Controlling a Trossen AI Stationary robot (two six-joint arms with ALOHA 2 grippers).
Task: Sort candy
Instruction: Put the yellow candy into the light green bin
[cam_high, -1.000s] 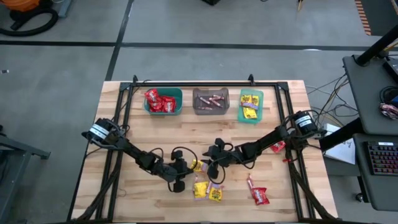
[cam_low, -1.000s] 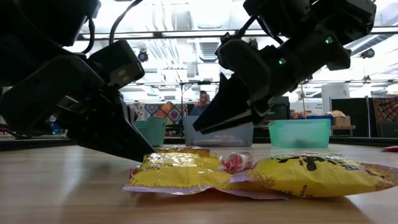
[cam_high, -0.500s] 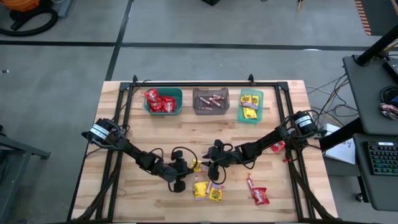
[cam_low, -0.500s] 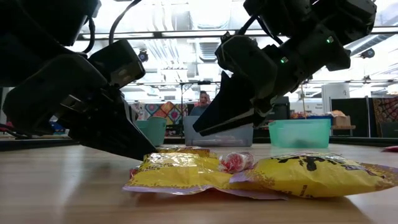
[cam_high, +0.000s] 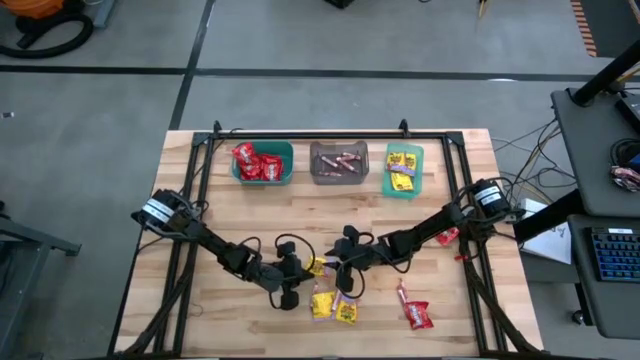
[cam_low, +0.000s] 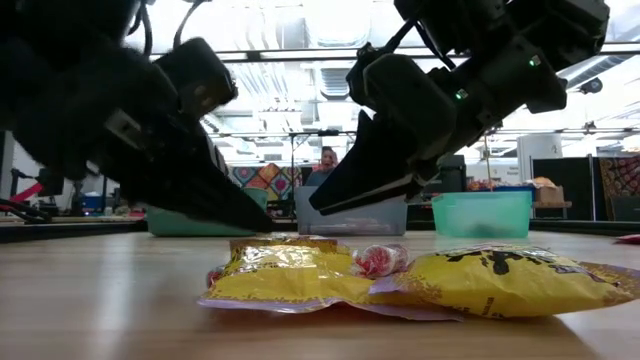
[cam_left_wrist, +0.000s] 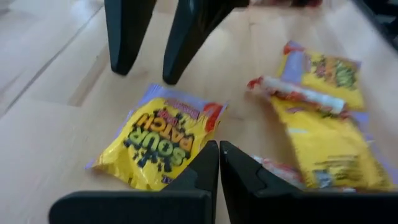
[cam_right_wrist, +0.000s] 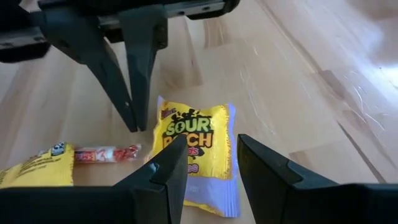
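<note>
A yellow Sour Patch packet (cam_right_wrist: 194, 142) lying mid-table is hovered over by the right gripper (cam_right_wrist: 208, 163), jaws parted and empty as if to straddle it, while the left gripper (cam_left_wrist: 219, 163) is kept shut and empty alongside.

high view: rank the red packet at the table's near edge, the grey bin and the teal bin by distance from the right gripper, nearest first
From the right gripper:
1. Red packet, toward the near edge on the right arm's side.
2. Grey bin, straight back at the far edge, middle.
3. Teal bin, far edge, on the left arm's side.
</note>
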